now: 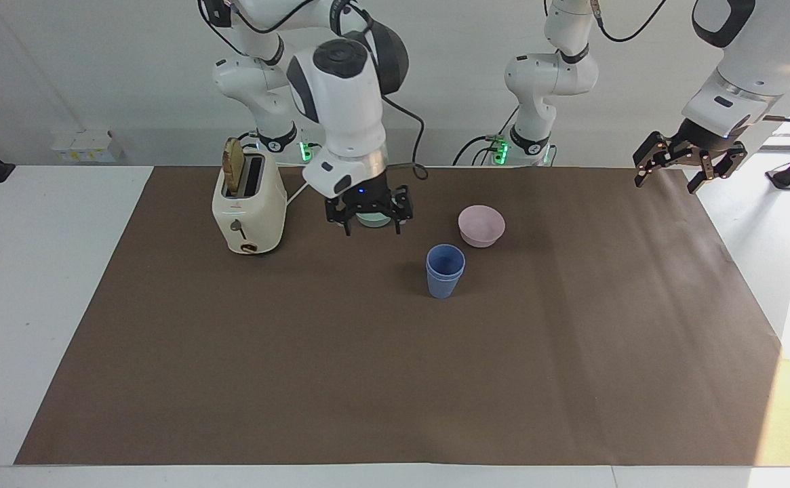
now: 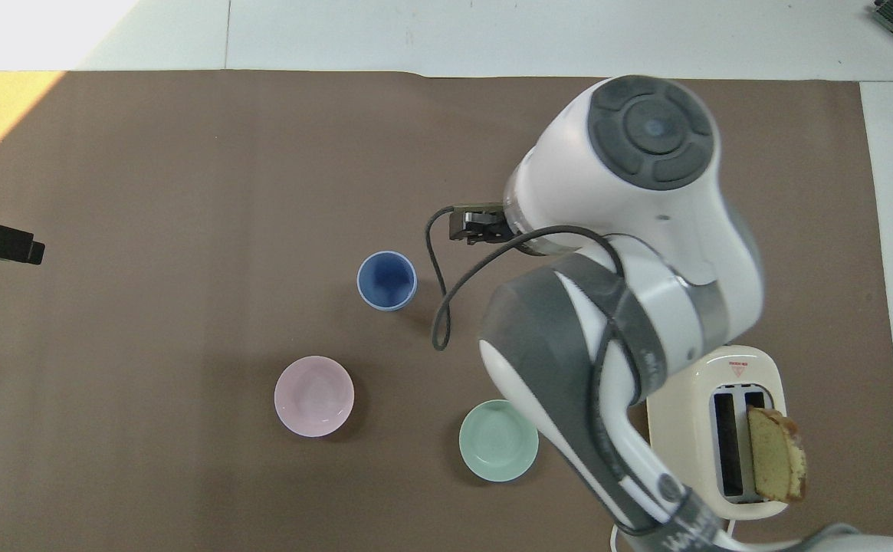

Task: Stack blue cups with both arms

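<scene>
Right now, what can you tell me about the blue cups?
The blue cups are two matte, plastic-looking tumblers with no handles, narrower at the bottom. One sits nested inside the other, so only its rim band shows above the outer cup. The stack stands upright and open-mouthed on the brown mat, looks empty inside, and is a bit farther from the robots than the pink bowl. No pincer touches it.

White table [image 1: 42, 305] carries brown mat [image 1: 395, 379] with stacked blue cups [image 1: 445, 271], toaster [image 1: 249, 207].

The blue cups [image 2: 387, 280] stand nested on the brown mat [image 2: 185, 192], free of the right claw [image 2: 475, 227].
</scene>
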Controlling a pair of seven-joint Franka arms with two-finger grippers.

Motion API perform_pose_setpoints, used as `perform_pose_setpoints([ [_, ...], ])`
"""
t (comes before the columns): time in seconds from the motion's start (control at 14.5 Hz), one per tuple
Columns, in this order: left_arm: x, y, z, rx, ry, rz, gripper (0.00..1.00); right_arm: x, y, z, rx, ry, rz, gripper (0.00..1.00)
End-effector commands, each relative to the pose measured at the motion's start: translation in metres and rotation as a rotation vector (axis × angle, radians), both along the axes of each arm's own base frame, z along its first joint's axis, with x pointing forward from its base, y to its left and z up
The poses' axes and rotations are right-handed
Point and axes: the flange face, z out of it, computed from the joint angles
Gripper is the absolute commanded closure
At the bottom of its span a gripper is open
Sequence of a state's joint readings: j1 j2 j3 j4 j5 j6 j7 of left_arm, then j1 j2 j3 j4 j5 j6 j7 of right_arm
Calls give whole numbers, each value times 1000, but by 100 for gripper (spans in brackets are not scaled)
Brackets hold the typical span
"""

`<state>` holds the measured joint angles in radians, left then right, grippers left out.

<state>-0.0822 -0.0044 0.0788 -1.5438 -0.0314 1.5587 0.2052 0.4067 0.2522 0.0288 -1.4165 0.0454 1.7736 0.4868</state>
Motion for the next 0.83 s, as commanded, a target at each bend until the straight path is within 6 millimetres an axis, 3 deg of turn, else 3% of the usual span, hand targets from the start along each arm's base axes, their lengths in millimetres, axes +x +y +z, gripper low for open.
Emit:
perform_pose_setpoints([
  [0.0,-5,3,4,12,-5,-4,0,-12,-40,38,6,-2,-24,0],
  [0.14,-5,3,4,12,-5,-4,0,-20,-77,62,-9,7,-12,0],
  [0.34,-5,3,4,12,-5,-4,0,-22,-122,68,-55,53,25,0],
  [0.55,-5,4,4,12,-5,-3,0,-29,-185,98,-61,15,86,0],
  [0.62,-5,4,4,12,-5,-3,0,-30,-208,103,-62,4,96,0],
  [0.76,-5,4,4,12,-5,-3,0,-33,-228,99,-85,15,130,0],
])
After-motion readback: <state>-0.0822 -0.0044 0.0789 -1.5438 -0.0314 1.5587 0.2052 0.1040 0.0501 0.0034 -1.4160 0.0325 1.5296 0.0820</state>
